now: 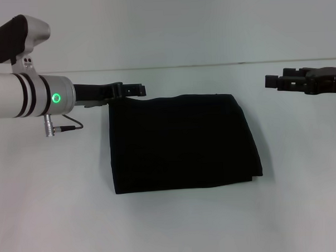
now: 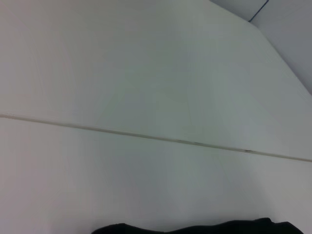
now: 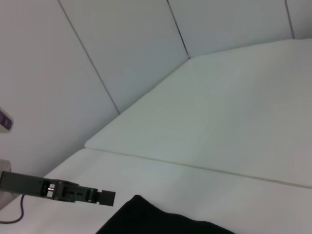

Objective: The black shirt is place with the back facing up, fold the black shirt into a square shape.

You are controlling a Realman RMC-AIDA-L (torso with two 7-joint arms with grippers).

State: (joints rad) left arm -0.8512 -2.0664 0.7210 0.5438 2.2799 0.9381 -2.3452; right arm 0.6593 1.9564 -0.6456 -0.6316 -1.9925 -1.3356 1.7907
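Observation:
The black shirt lies on the white table folded into a roughly square, layered block with no lettering showing. My left gripper hangs just past the shirt's far left corner, and I cannot tell whether it touches the cloth. The right wrist view shows this same left gripper beside the corner of the shirt. My right gripper is off to the far right, well apart from the cloth. A thin strip of the shirt shows in the left wrist view.
A seam crosses the tabletop beyond the shirt. Grey wall panels rise behind the table's far edge. A thin cable hangs from the left arm, to the left of the shirt.

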